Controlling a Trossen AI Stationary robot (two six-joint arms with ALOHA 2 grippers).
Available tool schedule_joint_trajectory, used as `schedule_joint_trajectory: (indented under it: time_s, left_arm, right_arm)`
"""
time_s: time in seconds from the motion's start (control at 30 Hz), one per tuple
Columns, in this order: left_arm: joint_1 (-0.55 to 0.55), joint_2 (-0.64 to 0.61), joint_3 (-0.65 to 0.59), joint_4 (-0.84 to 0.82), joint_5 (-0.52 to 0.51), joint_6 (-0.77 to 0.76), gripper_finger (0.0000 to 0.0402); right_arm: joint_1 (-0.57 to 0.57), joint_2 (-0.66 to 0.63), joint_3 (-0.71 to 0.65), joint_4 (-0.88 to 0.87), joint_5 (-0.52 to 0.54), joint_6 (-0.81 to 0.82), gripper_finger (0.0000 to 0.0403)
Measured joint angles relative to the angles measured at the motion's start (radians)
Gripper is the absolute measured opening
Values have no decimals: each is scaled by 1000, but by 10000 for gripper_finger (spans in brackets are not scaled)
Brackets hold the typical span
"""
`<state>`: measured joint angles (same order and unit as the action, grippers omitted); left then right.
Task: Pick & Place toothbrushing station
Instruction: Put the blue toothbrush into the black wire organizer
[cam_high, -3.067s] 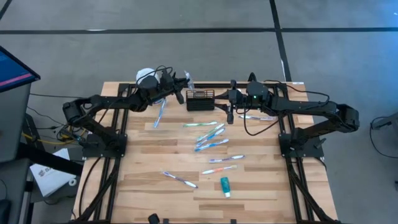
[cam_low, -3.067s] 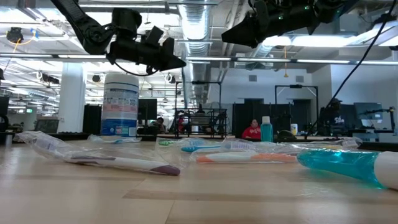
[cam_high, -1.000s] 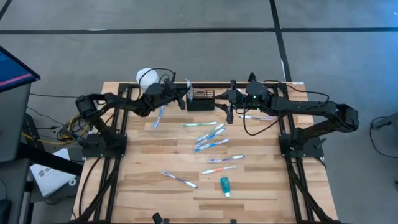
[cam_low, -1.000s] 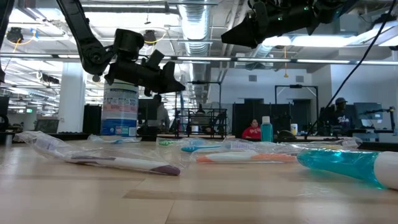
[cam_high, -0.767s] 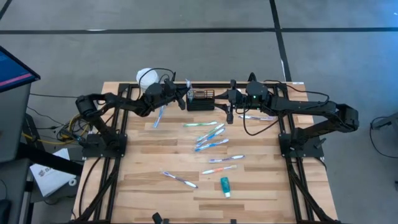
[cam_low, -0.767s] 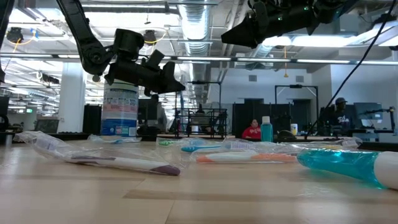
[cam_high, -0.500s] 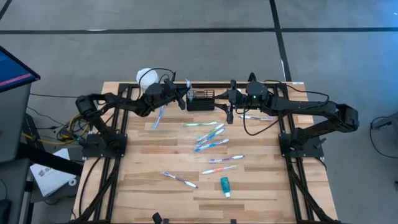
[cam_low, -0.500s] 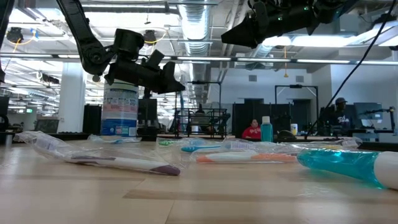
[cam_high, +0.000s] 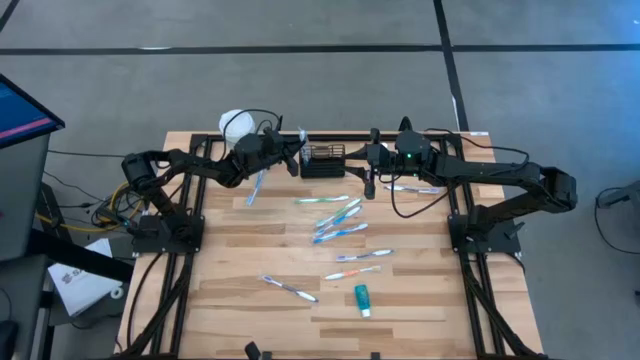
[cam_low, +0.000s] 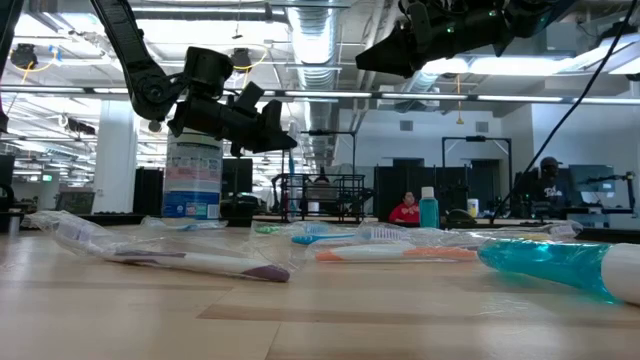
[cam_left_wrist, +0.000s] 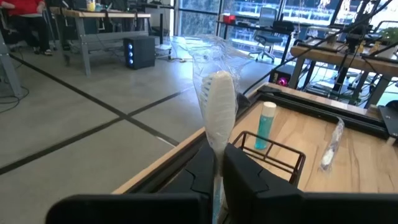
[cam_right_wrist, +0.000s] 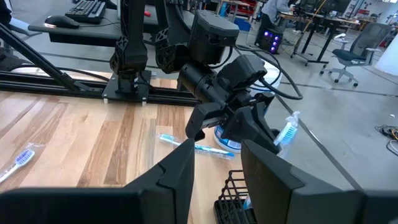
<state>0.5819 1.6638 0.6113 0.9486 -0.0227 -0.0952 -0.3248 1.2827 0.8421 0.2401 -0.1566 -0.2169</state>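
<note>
The toothbrushing station, a small black wire basket (cam_high: 322, 160), stands at the table's far edge with a teal bottle upright beside it (cam_left_wrist: 266, 124). My left gripper (cam_high: 295, 152) hovers just left of the basket, shut on a wrapped white toothbrush (cam_left_wrist: 219, 102). My right gripper (cam_high: 368, 172) hangs open above the table just right of the basket, nothing between its fingers (cam_right_wrist: 217, 168). My left gripper pinches the wrapped toothbrush between its two fingers just below the brush head (cam_left_wrist: 217, 163). The fingers lie about level, coming from the table's left and crossing the brush. The brush stands upright, head up, its handle lowered into the basket's left end.
A white-lidded round canister (cam_high: 233, 124) stands at the far left behind my left arm. Several wrapped toothbrushes (cam_high: 337, 222) lie scattered over the table's middle, one more (cam_high: 256, 185) near my left arm, and a teal toothpaste tube (cam_high: 362, 300) lies near the front.
</note>
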Motion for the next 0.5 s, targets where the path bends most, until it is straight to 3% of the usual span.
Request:
schedule_joint_trajectory:
  time_s: [0.2, 0.5]
  left_arm:
    - [6, 0, 0, -8, 0, 0, 36]
    - [3, 0, 0, -16, 0, 0, 33]
  right_arm:
    - [0, 0, 0, 0, 0, 0, 123]
    - [0, 0, 0, 0, 0, 0, 122]
